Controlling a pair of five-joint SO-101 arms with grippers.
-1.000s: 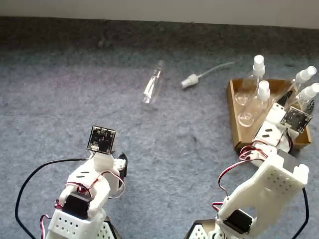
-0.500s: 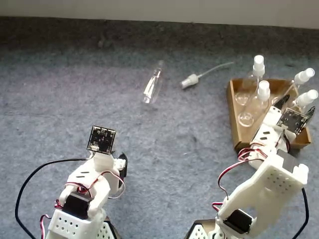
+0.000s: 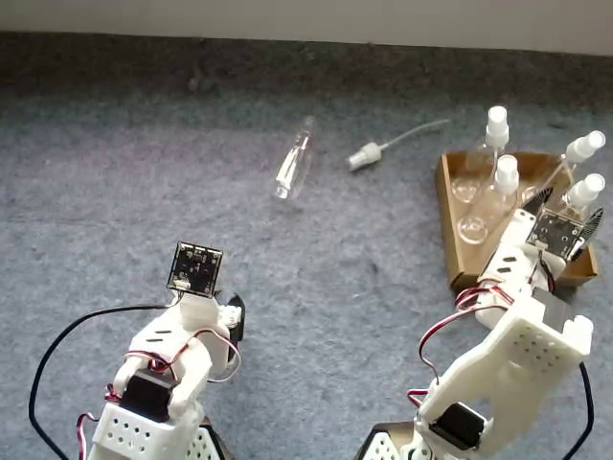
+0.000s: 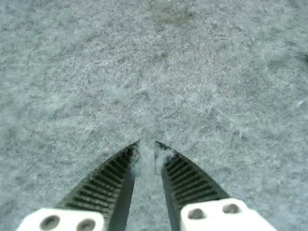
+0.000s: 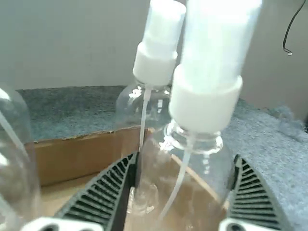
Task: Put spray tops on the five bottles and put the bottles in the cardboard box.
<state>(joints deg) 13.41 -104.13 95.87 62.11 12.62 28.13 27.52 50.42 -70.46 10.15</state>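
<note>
Left pincer [image 4: 147,150]: clenched almost to its tips with nothing between them, low over the table [image 3: 115,192] at the near left.
Loose bottle [image 3: 294,165]: lies on its side without a top, mid-table, well apart from both arms.
Loose spray top [image 3: 366,156]: lies just right of the loose bottle, its tube trailing toward the cardboard box [image 3: 448,225].
Capped bottles [image 3: 503,182]: three stand upright in the cardboard box, crowding its far side.
Right pincer [image 5: 183,159]: grasping a fourth capped bottle, the held bottle [image 5: 192,192], upright inside the cardboard box; its wrist hides the box's near corner.
</note>
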